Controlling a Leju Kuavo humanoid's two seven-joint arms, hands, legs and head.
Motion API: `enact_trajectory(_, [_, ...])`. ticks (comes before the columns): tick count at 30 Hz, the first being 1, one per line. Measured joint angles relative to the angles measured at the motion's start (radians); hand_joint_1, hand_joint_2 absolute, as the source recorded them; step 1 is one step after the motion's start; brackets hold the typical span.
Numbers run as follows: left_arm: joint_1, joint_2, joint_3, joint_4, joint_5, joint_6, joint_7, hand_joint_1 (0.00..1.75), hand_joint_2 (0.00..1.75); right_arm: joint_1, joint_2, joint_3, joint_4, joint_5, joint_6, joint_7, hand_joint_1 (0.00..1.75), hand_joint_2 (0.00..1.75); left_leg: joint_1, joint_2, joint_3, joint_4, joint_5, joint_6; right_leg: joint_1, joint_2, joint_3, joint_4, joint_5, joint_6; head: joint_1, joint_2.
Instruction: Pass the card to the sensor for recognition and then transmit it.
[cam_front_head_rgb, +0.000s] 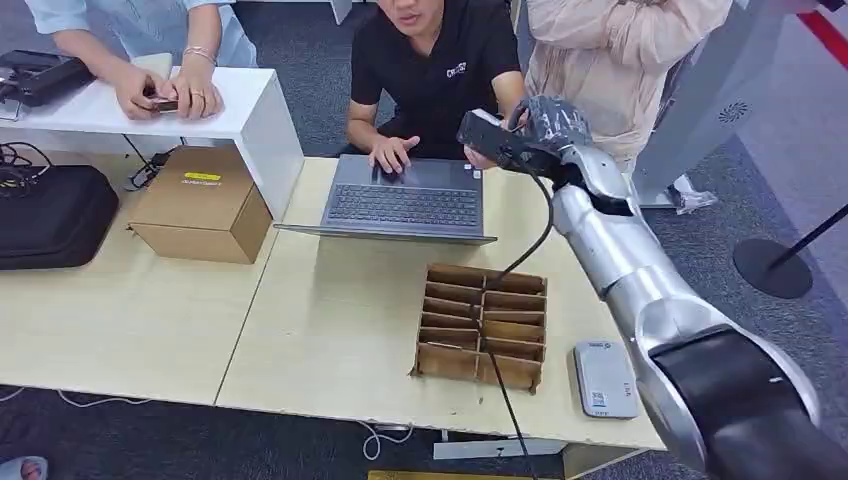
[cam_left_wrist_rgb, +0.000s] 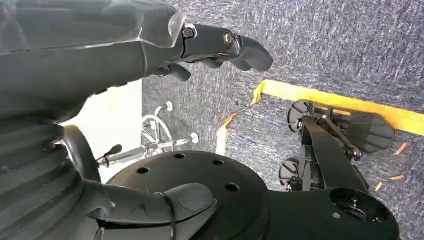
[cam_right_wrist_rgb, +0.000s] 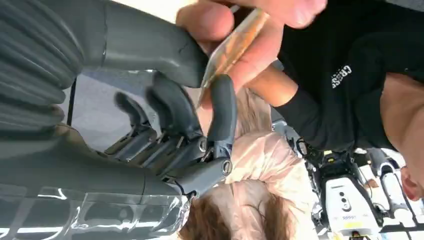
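Right hand (cam_right_wrist_rgb: 195, 125) half-closed around card (cam_right_wrist_rgb: 230, 50) in person's hand (cam_right_wrist_rgb: 240, 30); reader (cam_front_head_rgb: 605, 378) scan, transfer remaining.

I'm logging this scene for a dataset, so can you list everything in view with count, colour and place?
Table: one, pale wood, across the middle.
Laptop: one, grey, open at the far edge.
Divider tray: one, brown cardboard, right of centre.
Sensor: one, light grey, near right corner.
Cardboard box: one, brown, left of the laptop.
Bag: one, black, far left.
White shelf: one, behind the box.
Card: one, orange-tinted, between the person's fingers and the hand.
People: three, behind the table.
Right hand: raised, at the card.
Left hand: hanging over carpet.
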Motion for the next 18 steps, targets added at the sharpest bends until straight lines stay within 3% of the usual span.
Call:
enact_trajectory(13, [0.003,0.0,-0.001,0.0,0.007,0.018,0.0,0.0,1.75,0.016,0.004,-0.046,-0.001,-0.038,-0.086,-0.063,0.0,1.75,0.0,0.0,0.0,0.0,0.0,0.0,0.0,0.0,-0.001,0.0,0.0,0.0,0.0,0.0])
enact_trajectory(18, [0.012,-0.001,-0.001,0.0,0.025,0.046,0.0,0.0,1.75,0.078,-0.012,-0.092,-0.088,-0.122,-0.1,-0.142,0.0,1.75,0.0,0.0,0.0,0.0,0.0,0.0,0.0,0.0,-0.001,0.0,0.0,0.0,0.0,0.0])
